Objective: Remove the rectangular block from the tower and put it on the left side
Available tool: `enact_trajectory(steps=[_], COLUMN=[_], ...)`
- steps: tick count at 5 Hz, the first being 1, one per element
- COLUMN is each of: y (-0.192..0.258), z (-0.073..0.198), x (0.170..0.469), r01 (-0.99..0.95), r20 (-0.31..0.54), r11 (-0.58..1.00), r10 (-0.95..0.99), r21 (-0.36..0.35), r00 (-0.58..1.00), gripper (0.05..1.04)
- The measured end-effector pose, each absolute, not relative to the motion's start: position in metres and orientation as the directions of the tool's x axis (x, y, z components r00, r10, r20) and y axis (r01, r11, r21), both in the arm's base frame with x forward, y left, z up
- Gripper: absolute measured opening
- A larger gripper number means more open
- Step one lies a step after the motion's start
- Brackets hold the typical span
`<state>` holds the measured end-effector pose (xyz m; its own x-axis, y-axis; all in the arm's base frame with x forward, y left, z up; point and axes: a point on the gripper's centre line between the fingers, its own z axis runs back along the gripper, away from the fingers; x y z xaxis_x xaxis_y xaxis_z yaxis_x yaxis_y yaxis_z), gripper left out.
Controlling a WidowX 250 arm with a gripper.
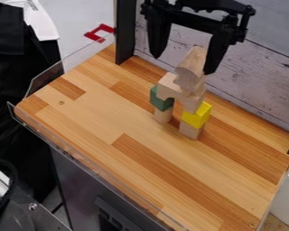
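My gripper point(183, 64) hangs open at the upper right, its two fingers apart on either side of the tower's top. The tower stands near the back wall. Its topmost plain wood piece point(194, 59) is elongated and tilted, resting on another plain piece with curved edges. Below them, a plain arch-like block point(170, 85) spans two columns. A green block point(160, 99) on a round plain block point(163, 114) forms the left column; a yellow block point(197, 115) over a plain block point(190, 130) forms the right. Which piece is the rectangular block, I cannot tell.
The wooden tabletop point(110, 131) extends left and forward of the tower. A clear low guard point(56, 72) edges its left side, by a black post point(125, 31). A whitish plank wall point(255, 85) stands behind, and a red bracket point(99, 33) sits beyond the back left corner.
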<state>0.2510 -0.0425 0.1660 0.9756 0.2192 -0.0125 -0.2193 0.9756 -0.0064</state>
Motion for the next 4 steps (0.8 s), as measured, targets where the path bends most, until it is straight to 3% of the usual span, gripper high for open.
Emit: enact_trajectory(steps=[1,2,3,4], y=[-0.043,-0.050,-0.048,-0.046], z=[0.158,0.164,0.172,0.171], x=[0.249,0.274,0.292,0.297], r01=[-0.218,-0.165,-0.157,-0.157], r20=[-0.042,-0.005,0.004,-0.009], r11=[0.976,0.986,0.987,0.987], r10=[0.218,0.165,0.158,0.157], r21=[0.002,-0.035,-0.027,-0.034], r00=[0.975,0.986,0.988,0.988], gripper=[0.999,0.999,0.999,0.999])
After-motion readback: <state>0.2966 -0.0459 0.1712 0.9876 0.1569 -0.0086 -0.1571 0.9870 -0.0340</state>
